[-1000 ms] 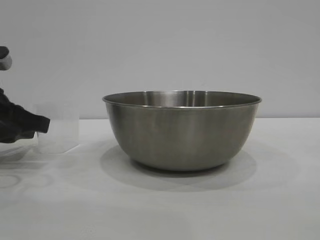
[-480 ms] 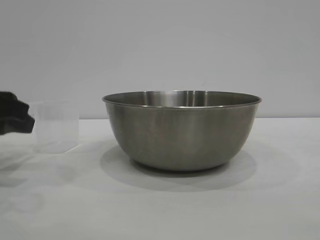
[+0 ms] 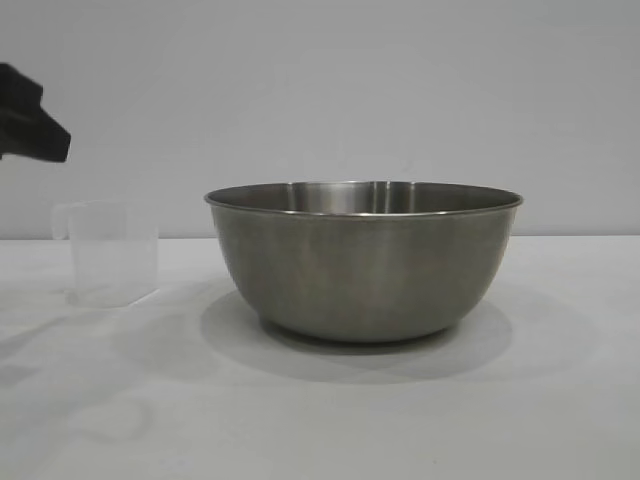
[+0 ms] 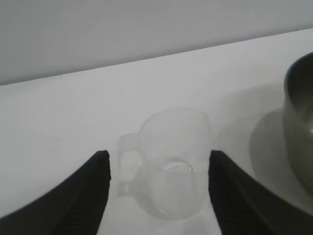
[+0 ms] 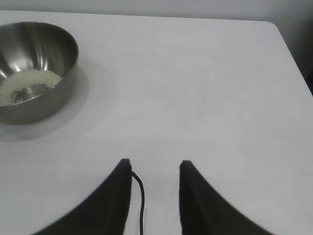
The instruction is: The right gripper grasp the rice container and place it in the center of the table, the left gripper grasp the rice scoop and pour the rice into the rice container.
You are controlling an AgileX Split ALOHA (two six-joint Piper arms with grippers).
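The rice container, a wide steel bowl, stands in the middle of the white table. Rice lies in a pale layer on its bottom, seen in the right wrist view. Left of the bowl, the rice scoop stands upright and looks empty, a frosted plastic cup with a loop handle. My left gripper hangs above and left of the scoop, apart from it. In the left wrist view it is open, with the scoop below. My right gripper is open and empty, well away from the bowl.
The bowl's edge shows beside the scoop in the left wrist view. A thin black cable runs along one finger of the right gripper. The table's rounded corner and far edge lie beyond the right gripper.
The left gripper opened and let go of the scoop's handle, drew back to the left, then rose above it. The scoop stays upright on the table. The bowl has not moved.
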